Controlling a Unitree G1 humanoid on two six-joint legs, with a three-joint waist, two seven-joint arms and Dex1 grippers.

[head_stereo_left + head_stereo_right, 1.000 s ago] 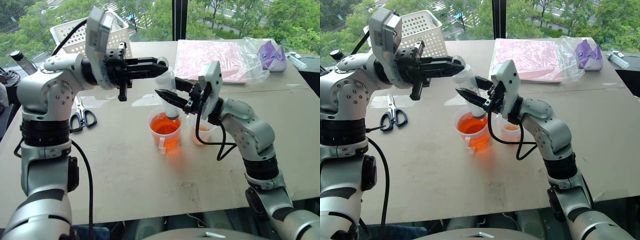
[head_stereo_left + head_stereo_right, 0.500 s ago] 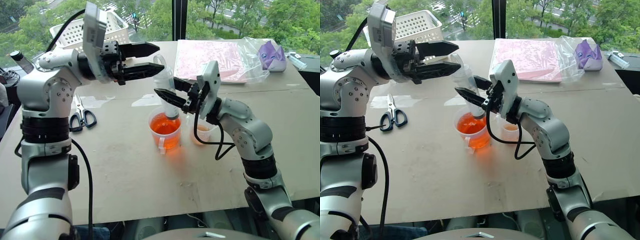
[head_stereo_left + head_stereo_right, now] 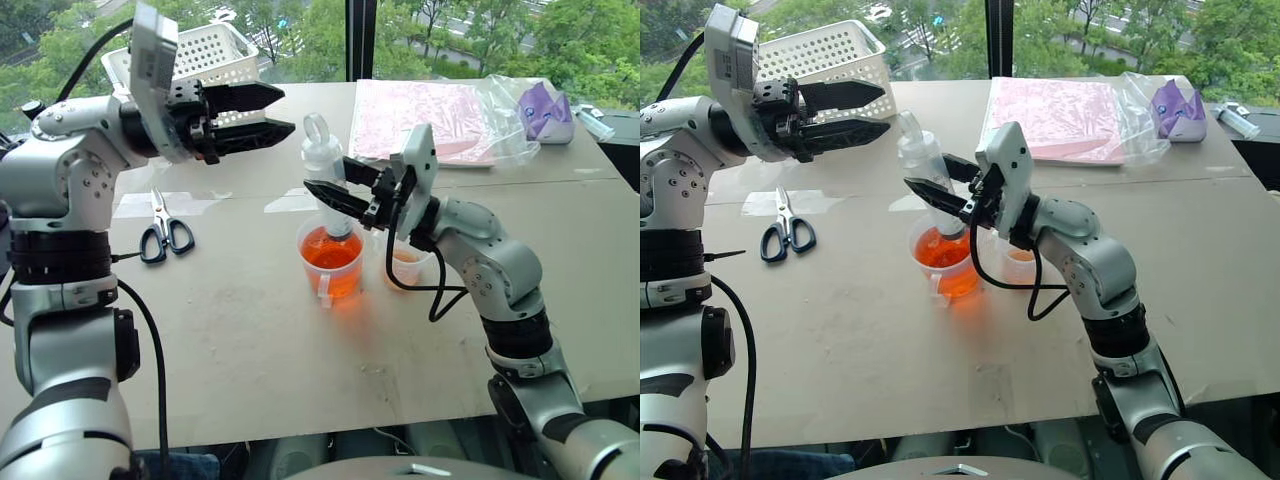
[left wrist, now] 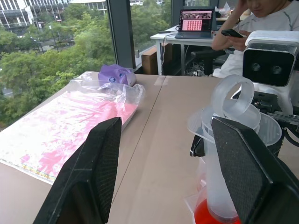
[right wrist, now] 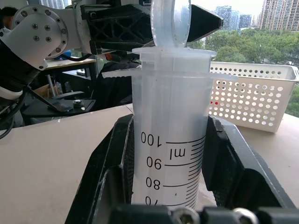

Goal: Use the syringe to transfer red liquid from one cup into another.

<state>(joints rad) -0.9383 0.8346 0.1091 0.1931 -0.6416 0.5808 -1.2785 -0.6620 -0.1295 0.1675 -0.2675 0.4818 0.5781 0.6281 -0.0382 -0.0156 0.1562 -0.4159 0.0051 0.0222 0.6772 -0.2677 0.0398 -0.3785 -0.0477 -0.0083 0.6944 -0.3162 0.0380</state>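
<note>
At the centre of the head views the right gripper (image 3: 330, 192) is clenched around the barrel of the syringe (image 3: 326, 180), hiding its middle, while its tip dips out of sight into the red liquid (image 3: 331, 252) of the larger handled cup (image 3: 330, 262). The smaller cup (image 3: 407, 262) just right of it is half hidden behind the right arm. In the right wrist view the barrel reads "100", "90", "80" and "ml", lower marks cut off by the fingers; the left gripper (image 3: 268, 111), upper left, hangs released beside the plunger ring.
</note>
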